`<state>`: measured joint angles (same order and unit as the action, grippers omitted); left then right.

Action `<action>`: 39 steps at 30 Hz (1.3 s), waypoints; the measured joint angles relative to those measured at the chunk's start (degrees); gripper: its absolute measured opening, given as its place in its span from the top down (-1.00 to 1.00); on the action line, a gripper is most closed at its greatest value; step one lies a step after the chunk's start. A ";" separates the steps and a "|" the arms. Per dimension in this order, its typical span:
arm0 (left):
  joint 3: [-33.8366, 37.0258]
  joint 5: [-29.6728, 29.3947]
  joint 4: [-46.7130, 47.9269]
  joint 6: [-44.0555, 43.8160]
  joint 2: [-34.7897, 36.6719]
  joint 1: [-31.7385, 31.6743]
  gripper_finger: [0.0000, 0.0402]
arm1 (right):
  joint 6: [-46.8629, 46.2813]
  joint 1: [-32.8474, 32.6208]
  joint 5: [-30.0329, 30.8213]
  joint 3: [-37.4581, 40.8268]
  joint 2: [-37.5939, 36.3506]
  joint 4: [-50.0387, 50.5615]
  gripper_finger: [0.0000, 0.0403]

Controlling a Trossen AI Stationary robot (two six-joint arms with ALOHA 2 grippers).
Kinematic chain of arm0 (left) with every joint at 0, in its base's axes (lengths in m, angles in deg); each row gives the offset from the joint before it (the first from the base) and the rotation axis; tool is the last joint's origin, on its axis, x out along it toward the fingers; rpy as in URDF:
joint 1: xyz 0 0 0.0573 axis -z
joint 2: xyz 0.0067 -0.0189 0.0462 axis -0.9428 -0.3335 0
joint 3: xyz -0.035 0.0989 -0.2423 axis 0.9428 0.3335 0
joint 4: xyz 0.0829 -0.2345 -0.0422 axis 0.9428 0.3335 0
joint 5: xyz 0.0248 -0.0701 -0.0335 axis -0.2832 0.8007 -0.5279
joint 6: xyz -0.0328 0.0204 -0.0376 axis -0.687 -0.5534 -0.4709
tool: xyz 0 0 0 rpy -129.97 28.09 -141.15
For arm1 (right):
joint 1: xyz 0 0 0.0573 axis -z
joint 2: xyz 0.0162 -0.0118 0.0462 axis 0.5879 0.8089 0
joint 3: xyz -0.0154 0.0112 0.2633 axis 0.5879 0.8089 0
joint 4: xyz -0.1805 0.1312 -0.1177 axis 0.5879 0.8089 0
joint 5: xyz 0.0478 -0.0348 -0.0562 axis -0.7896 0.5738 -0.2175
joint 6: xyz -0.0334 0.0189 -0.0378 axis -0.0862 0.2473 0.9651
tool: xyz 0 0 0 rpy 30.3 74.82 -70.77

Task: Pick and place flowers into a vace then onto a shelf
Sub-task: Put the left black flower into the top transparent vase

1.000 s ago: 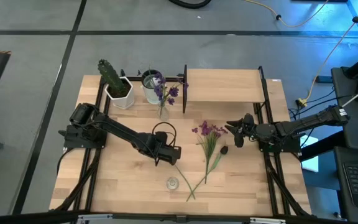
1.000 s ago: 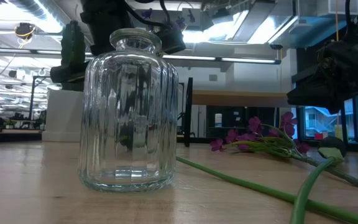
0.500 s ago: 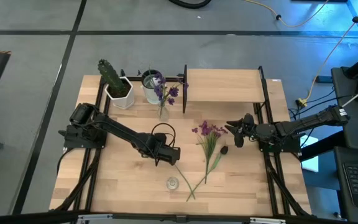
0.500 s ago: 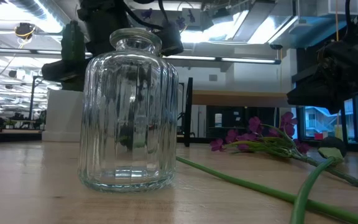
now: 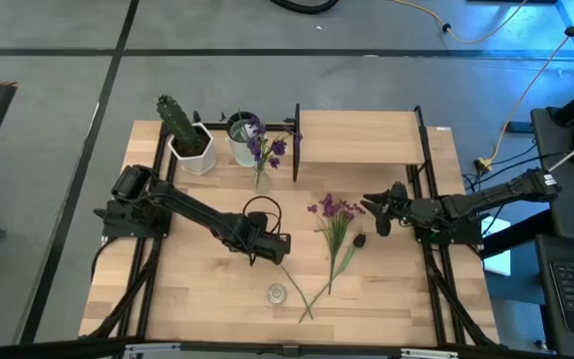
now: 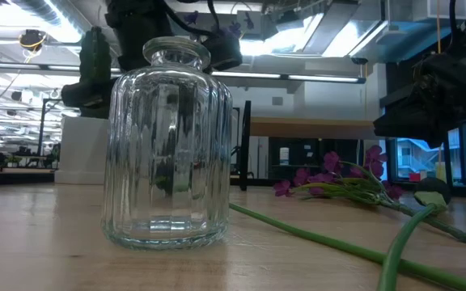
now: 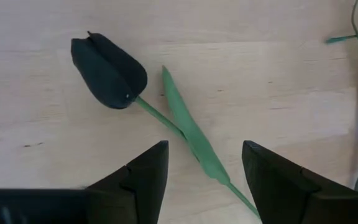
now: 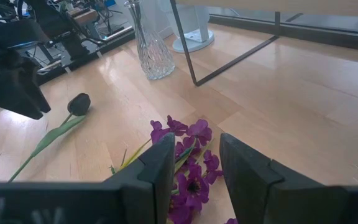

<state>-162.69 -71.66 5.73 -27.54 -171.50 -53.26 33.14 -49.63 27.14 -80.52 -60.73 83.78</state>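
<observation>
The pinker flowers point(image 5: 334, 209) lie flat on the table, blooms toward the shelf point(image 5: 359, 137), stems toward the near edge. The violet bunch point(image 5: 264, 148) stands with its stems in a tall cut-glass vase point(image 8: 147, 50) at the shelf's left end. A dark tulip point(image 7: 108, 72) with a green stem and leaf lies beside the pink bunch. A ribbed glass jar point(image 6: 167, 141) stands near the near edge. My left gripper point(image 5: 283, 244) hovers open mid-table, left of the tulip point(image 5: 359, 239). My right gripper point(image 8: 196, 138) is open, just right of the pink blooms point(image 8: 188, 168).
A green cactus in a white pot point(image 5: 185, 135) and a glass cup point(image 5: 241, 137) stand at the far left, beside the shelf's black posts point(image 8: 185, 46). The jar point(image 5: 276, 293) sits close to the flower stems. Bare tabletop lies at the near left and near right.
</observation>
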 joint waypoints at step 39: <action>-0.15 8.38 0.06 -14.81 -7.61 -3.61 0.19 | 0.11 0.01 0.00 0.00 -0.02 -0.02 0.35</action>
<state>-162.84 -63.28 5.79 -42.35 -179.10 -56.87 33.25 -49.62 27.14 -80.52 -60.76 83.76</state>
